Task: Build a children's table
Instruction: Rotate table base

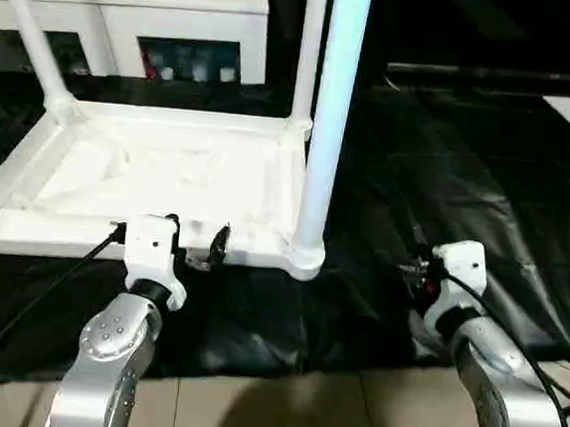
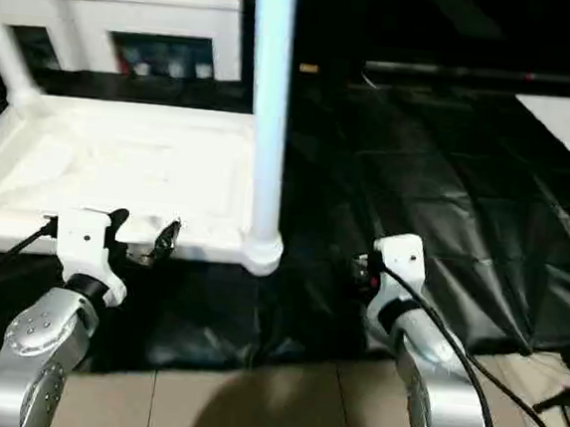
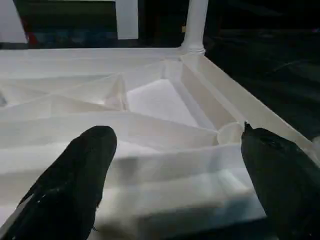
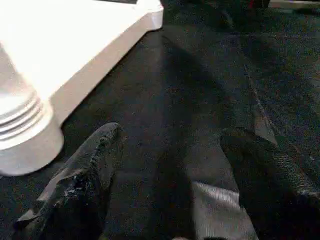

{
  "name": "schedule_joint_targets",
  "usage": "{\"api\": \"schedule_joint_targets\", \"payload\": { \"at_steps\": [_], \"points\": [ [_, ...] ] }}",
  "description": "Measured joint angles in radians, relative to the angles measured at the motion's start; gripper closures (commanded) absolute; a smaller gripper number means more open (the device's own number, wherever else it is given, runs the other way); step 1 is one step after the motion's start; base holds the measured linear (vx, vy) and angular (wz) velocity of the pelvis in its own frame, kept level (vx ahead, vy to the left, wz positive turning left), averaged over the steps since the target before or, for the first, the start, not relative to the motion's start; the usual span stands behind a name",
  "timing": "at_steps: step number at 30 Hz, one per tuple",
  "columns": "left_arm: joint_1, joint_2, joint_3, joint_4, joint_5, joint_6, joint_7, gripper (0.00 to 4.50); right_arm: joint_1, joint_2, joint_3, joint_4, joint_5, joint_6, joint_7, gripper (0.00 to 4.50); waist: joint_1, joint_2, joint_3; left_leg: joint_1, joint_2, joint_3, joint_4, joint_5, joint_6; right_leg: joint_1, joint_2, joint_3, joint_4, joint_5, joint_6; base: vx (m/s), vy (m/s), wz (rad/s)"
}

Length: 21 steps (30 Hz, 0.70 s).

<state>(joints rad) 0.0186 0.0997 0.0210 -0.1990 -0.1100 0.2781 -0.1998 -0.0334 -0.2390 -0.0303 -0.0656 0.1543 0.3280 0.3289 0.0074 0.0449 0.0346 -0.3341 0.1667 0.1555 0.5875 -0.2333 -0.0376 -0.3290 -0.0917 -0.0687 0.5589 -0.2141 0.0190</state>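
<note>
Tabletop (image 1: 168,178) upside down on black sheeting (image 1: 449,168), ribbed underside up, long axis left to right. Three white legs (image 1: 331,118) upright in corner sockets. Open sheeting right of the near right corner. Left gripper (image 1: 195,242) spread wide at the near rim, holding nothing; right gripper (image 4: 170,165) parted, empty, over bare sheeting beside that corner.

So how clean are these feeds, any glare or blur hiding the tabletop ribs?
Left eye view: tabletop glares near white, ribs washed out; near leg bright with a bluish tint. Left wrist view: ribs show clearly through shading, left gripper fingers soft-edged. Right wrist view: tabletop corner overexposed, dark floor sheet murky, fingers blurred.
</note>
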Motion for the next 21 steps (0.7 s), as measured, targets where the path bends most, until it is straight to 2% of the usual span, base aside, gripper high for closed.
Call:
{"api": "schedule_joint_targets", "payload": {
  "at_steps": [2,3,4,5,6,8,11,13,14,15,16,17,18,19,20,21],
  "points": [
    [-0.011,0.000,-0.001,0.000,-0.003,0.000,-0.008,0.06,0.000,-0.002,-0.001,-0.003,-0.001,-0.003,-0.006,0.94,0.005,0.012,-0.009,-0.011,-0.001,-0.003,0.009,-0.008,0.011,-0.006,0.000,0.000,0.012,-0.012,-0.006,0.089,0.000,0.05],
    [-0.014,0.000,-0.002,-0.001,-0.003,0.000,-0.009,0.06,0.000,-0.003,-0.001,-0.004,-0.001,-0.003,-0.007,0.94,0.006,0.013,-0.010,-0.015,-0.002,-0.004,0.013,-0.011,0.015,-0.009,-0.001,0.001,0.017,-0.016,-0.007,0.085,0.000,0.07],
    [-0.020,0.002,-0.006,-0.001,-0.003,0.000,-0.013,0.06,0.000,-0.005,-0.004,-0.010,0.000,-0.004,-0.012,0.94,0.010,0.016,-0.013,-0.023,-0.004,-0.010,0.031,-0.014,0.018,-0.025,-0.001,0.009,0.040,-0.023,-0.006,0.088,-0.003,0.10],
    [-0.020,0.001,-0.011,0.000,-0.003,-0.002,-0.014,0.06,0.000,-0.005,-0.008,-0.010,0.000,-0.005,-0.016,0.94,0.018,0.017,-0.013,-0.035,-0.005,-0.014,0.044,-0.014,0.018,-0.038,0.001,0.021,0.058,-0.027,-0.002,0.000,0.000,0.00],
    [-0.019,0.001,-0.015,0.003,-0.003,-0.003,-0.014,0.06,0.000,-0.008,-0.011,-0.009,0.000,-0.006,-0.017,0.94,0.027,0.017,-0.013,-0.042,-0.005,-0.015,0.049,-0.014,0.018,-0.044,0.004,0.029,0.065,-0.030,0.003,0.000,0.000,0.00],
    [-0.016,0.001,-0.019,0.008,-0.001,-0.001,-0.009,0.06,0.000,-0.010,-0.015,-0.009,0.000,-0.005,-0.019,0.94,0.044,0.014,-0.011,-0.051,-0.004,-0.015,0.047,-0.010,0.001,-0.056,0.003,0.030,0.070,-0.031,0.008,-0.034,-0.012,0.04],
    [-0.002,-0.003,-0.019,0.005,0.002,0.001,-0.003,0.06,-0.005,-0.010,-0.013,-0.010,0.000,0.000,-0.018,0.94,0.057,0.012,-0.009,-0.047,0.004,-0.011,0.045,-0.004,-0.011,-0.054,0.004,0.027,0.073,-0.029,0.007,-0.092,-0.027,0.06],
    [0.005,-0.013,-0.022,0.005,0.006,0.012,0.003,0.06,-0.009,-0.022,0.002,-0.009,-0.014,0.000,-0.016,0.94,0.056,0.015,-0.005,-0.036,0.009,0.000,0.044,-0.002,-0.020,-0.045,0.002,0.027,0.073,-0.023,0.004,-0.116,-0.023,0.06],
    [0.005,-0.023,-0.027,0.006,0.007,0.013,0.011,0.06,-0.012,-0.030,0.007,-0.009,-0.022,0.000,-0.015,0.94,0.053,0.019,0.001,-0.027,0.009,0.002,0.043,-0.003,-0.020,-0.035,0.001,0.029,0.071,-0.026,0.009,-0.130,0.008,0.06],
    [0.005,-0.029,-0.031,0.006,0.007,0.013,0.013,0.06,-0.014,-0.031,0.007,-0.009,-0.025,0.000,-0.015,0.94,0.051,0.023,0.004,-0.020,0.009,0.005,0.042,-0.003,-0.020,-0.034,0.000,0.030,0.070,-0.026,0.009,-0.130,0.008,0.06],
    [0.005,-0.031,-0.039,0.006,0.007,0.013,0.014,0.06,-0.014,-0.030,0.006,-0.010,-0.028,0.004,-0.020,0.94,0.050,0.022,0.008,-0.021,0.007,0.005,0.038,-0.003,-0.019,-0.027,-0.003,0.028,0.069,-0.028,0.012,-0.119,0.013,0.04],
    [0.002,-0.031,-0.055,0.006,0.007,0.013,0.012,0.06,-0.010,-0.027,-0.004,-0.012,-0.029,0.017,-0.031,0.94,0.042,0.035,0.010,-0.027,-0.004,-0.020,0.035,-0.002,-0.019,-0.009,-0.015,0.001,0.057,-0.031,0.018,-0.090,0.018,0.27],
    [0.001,-0.031,-0.064,0.006,0.007,0.013,0.009,0.06,-0.008,-0.029,-0.009,-0.011,-0.029,0.023,-0.039,0.94,0.030,0.030,0.014,-0.032,-0.010,-0.033,0.031,-0.003,-0.018,-0.003,-0.024,-0.019,0.047,-0.035,0.022,-0.090,0.018,0.27],
    [-0.004,-0.031,-0.071,0.007,0.007,0.014,0.007,0.06,-0.003,-0.027,-0.020,-0.017,-0.029,0.025,-0.047,0.94,0.023,0.043,0.014,-0.036,-0.016,-0.046,0.029,-0.004,-0.017,0.005,-0.032,-0.039,0.040,-0.036,0.022,-0.066,0.017,0.53],
    [-0.011,-0.030,-0.075,0.008,0.007,0.016,0.005,0.06,0.004,-0.025,-0.034,-0.022,-0.029,0.026,-0.061,0.94,0.004,0.048,0.022,-0.042,-0.019,-0.059,0.031,-0.007,-0.012,0.018,-0.042,-0.071,0.027,-0.039,0.025,-0.036,0.021,0.60],
    [-0.014,-0.029,-0.075,0.009,0.007,0.019,0.003,0.06,0.009,-0.021,-0.043,-0.026,-0.029,0.027,-0.070,0.94,-0.008,0.056,0.025,-0.046,-0.021,-0.066,0.035,-0.010,-0.008,0.034,-0.045,-0.097,0.015,-0.045,0.024,-0.036,0.021,0.60]
  ]
}}
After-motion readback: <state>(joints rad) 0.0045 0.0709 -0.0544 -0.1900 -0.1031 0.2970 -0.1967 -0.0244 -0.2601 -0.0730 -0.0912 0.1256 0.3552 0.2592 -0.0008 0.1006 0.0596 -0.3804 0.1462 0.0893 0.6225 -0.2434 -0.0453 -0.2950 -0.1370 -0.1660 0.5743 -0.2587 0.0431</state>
